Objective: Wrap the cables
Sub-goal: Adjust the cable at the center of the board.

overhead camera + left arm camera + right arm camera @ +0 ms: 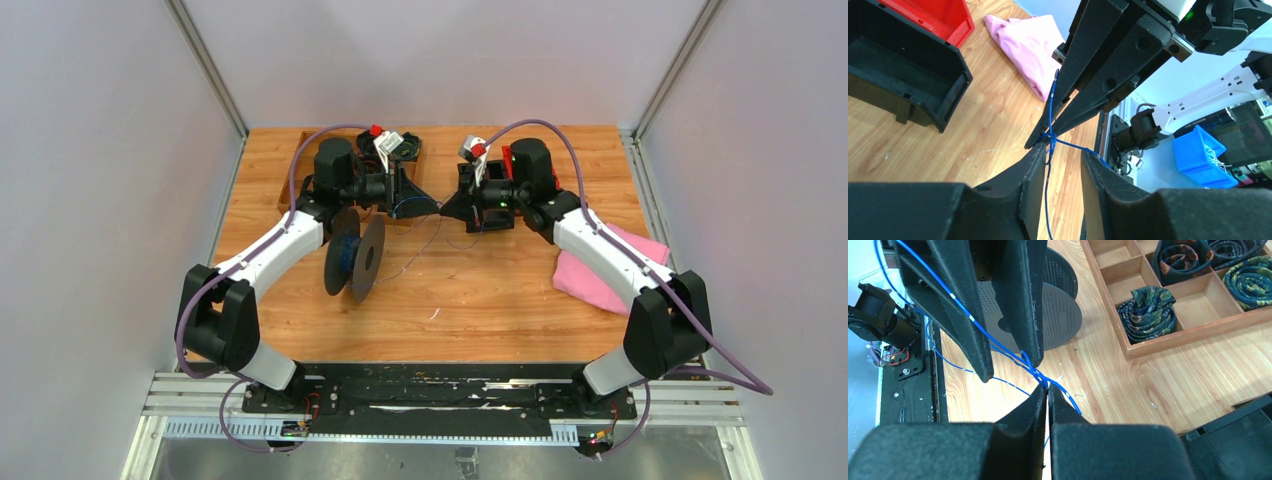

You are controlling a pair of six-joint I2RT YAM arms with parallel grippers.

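The thin blue cable (pixel 1050 107) runs from the grey spool (pixel 366 258), which stands on edge on the table, up to where the two grippers meet. My right gripper (pixel 1048 387) is shut on the cable (pixel 1034 371) at its fingertips, where the strands bunch into a small tangle. My left gripper (pixel 1064 151) is open, and a strand hangs down between its fingers (pixel 1033 170) without being pinched. In the top view the left gripper (pixel 428 205) and right gripper (pixel 447 208) sit tip to tip above the table's middle back. A loose strand (pixel 418 248) trails on the wood.
A wooden compartment tray (pixel 1168 337) holds rolled dark fabric bundles at the back left. A black bin (pixel 923 80) and a red bin (pixel 943 15) stand at the back right. A pink cloth (pixel 605 270) lies on the right. The spool (pixel 1048 315) stands to the left and front of where the grippers meet.
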